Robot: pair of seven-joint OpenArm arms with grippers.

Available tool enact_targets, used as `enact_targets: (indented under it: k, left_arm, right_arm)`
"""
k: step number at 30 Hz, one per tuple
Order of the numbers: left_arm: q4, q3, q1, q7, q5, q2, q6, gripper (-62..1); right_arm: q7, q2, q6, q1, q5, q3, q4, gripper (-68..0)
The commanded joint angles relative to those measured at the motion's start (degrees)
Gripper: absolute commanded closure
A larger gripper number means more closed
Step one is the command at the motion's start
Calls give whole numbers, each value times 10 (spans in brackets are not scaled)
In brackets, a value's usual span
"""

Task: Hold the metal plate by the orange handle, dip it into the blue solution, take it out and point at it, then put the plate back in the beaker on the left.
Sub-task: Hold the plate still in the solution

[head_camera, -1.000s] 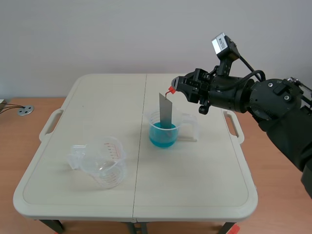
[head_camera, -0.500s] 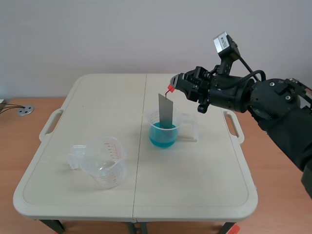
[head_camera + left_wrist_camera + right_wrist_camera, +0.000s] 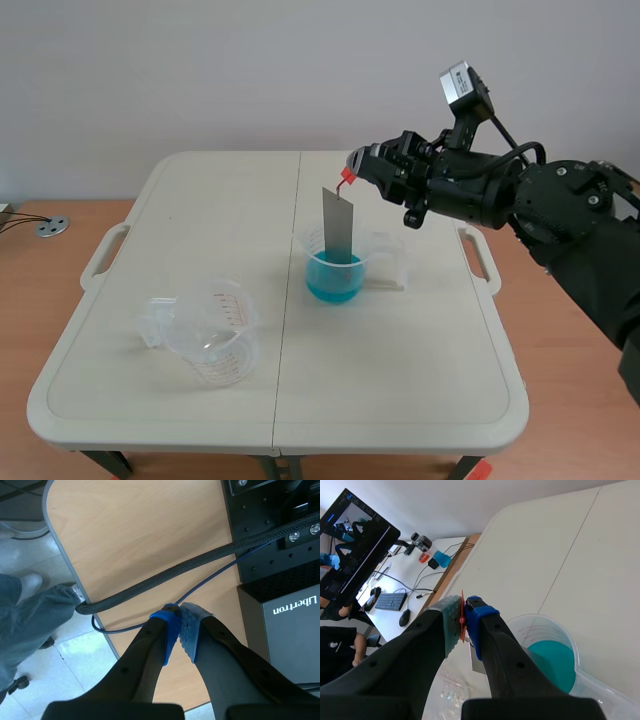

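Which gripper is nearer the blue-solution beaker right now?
Right. The right gripper holds the metal plate by its orange handle just above the beaker; the left gripper is shut over a wooden desk, with the beaker nowhere in its view.

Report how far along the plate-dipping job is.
Done: the right pincer is shut on the orange handle, and the metal plate hangs with its lower end inside the beaker of blue liquid. In hand: the dip itself. Left: lifting the plate clear, pointing at it, presumably with the left pincer, now shut on nothing, then setting it in the empty beaker.
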Motion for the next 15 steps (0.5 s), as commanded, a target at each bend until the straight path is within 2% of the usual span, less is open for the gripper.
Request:
enact_targets:
  k: [1, 15]
  left_arm:
    - [3, -1, 5, -2, -2, 3, -1, -16]
    - [3, -1, 5, -4, -2, 3, -1, -16]
  right_arm:
    - [6, 5, 4, 15, 10, 5, 22, -15]
    - [-16, 5, 5, 15, 11, 29, 84, -15]
